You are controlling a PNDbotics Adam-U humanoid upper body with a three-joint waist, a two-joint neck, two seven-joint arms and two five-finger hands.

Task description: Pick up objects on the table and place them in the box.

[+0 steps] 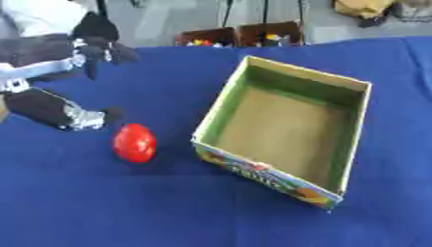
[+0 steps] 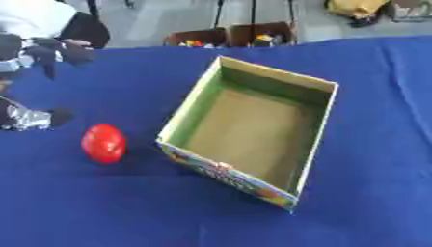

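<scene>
Across nearly the whole frame a blue tablecloth (image 1: 101, 207) is spread, filling the picture from the bottom edge up to a band of grey floor at the top.

Right of centre an open cardboard box (image 1: 350, 130) is set at a slant, one corner turned toward the lower right. Its inner walls are green and its floor is plain brown, and nothing can be seen inside it. A colourful printed pattern is carried on the outer wall nearest the bottom of the frame.

Left of the box, well apart from it, a red egg-shaped object (image 1: 134, 143) is seen resting on the cloth, a shadow lying just beneath it. It is touched by nothing.

At the upper left the robot's left hand (image 1: 94, 44) is shown coming in from the frame's left edge, black with silver joints. Dark fingers are seen hanging downward and apart from one another, closed on nothing; the hand is raised above the cloth, up and to the left of the red object. Below it, at the left edge, a second dark part with a silver end is seen lying close to the cloth, just up and left of the red object. The right hand is not shown in either view.

Beyond the far edge of the cloth, at top centre, brown bins (image 1: 240, 34) holding small coloured items are seen.
</scene>
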